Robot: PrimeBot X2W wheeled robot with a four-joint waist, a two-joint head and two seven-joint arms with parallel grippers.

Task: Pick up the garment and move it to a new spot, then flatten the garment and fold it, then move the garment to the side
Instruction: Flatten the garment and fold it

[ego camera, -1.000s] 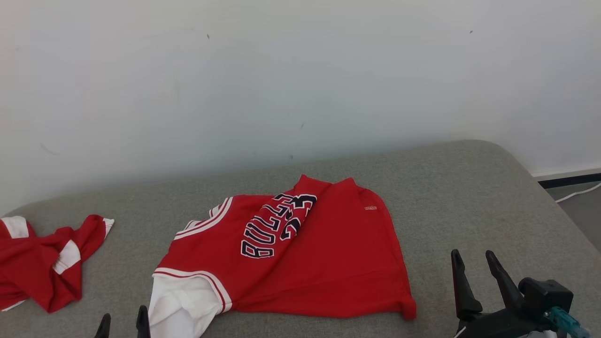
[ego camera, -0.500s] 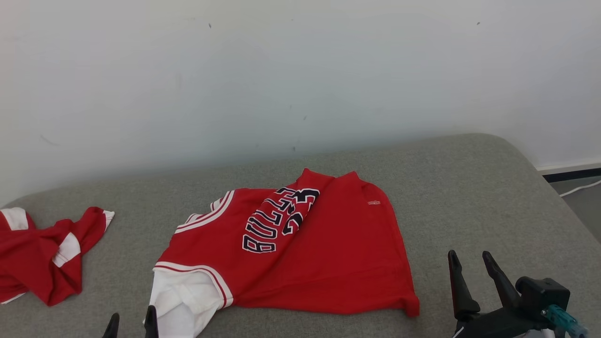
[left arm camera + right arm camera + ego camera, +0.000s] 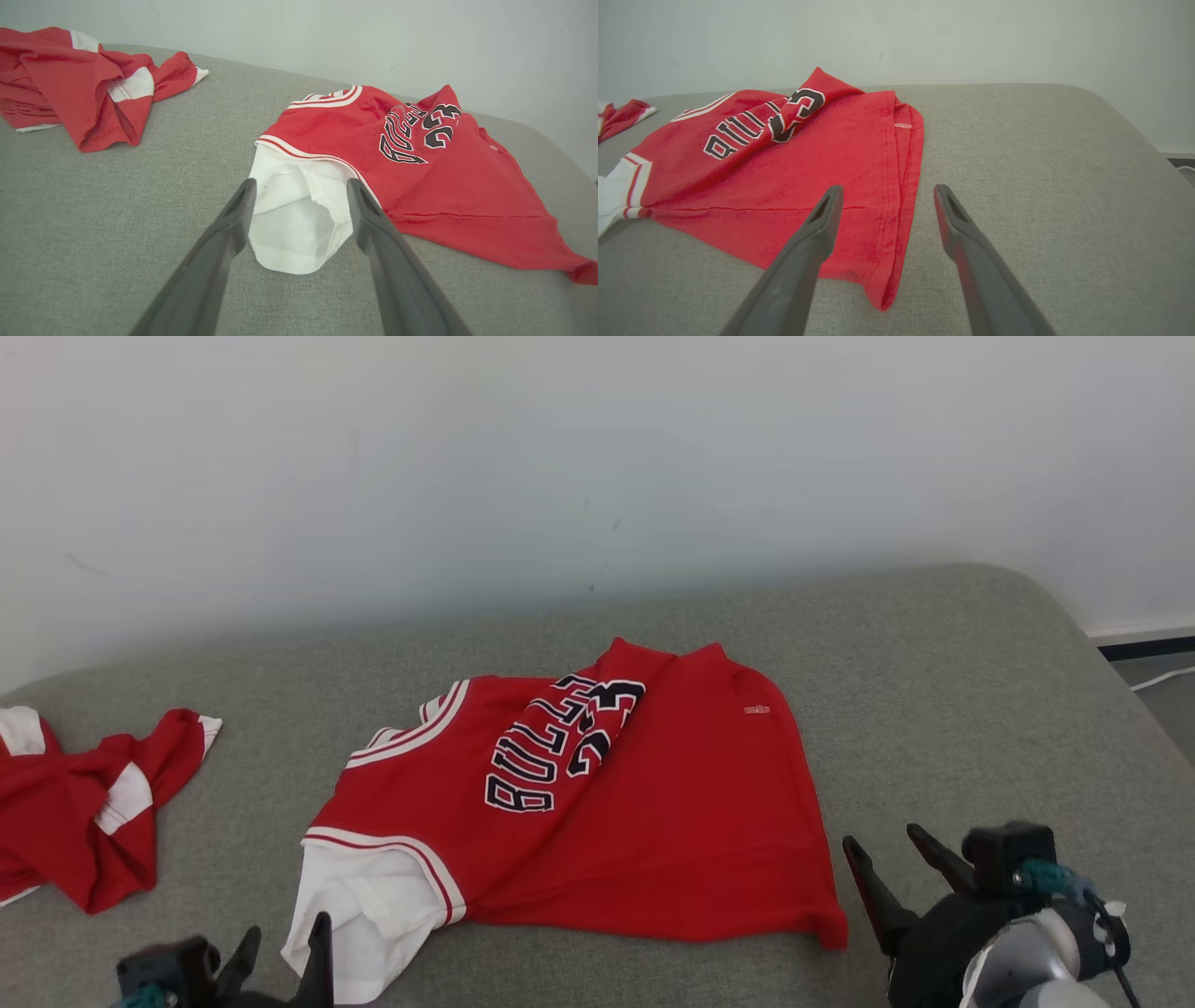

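Left claw (image 3: 300, 184): fingers apart, empty, tips either side of the white sleeve (image 3: 299, 224) of the jersey (image 3: 653, 821); touching or just above, can't tell. Right claw (image 3: 888, 187): apart too, empty, near the jersey's hem corner. Jersey lies mid-way across the grey padded tabletop (image 3: 934, 691), rumpled, lettering up. Second red garment (image 3: 75, 812) crumpled well to the left.

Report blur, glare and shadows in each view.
Head view: soft even light, no glare or hard shadows, the jersey sharp. Left wrist view: the left gripper blurred up close, jersey crisp. Right wrist view: the right gripper likewise soft.
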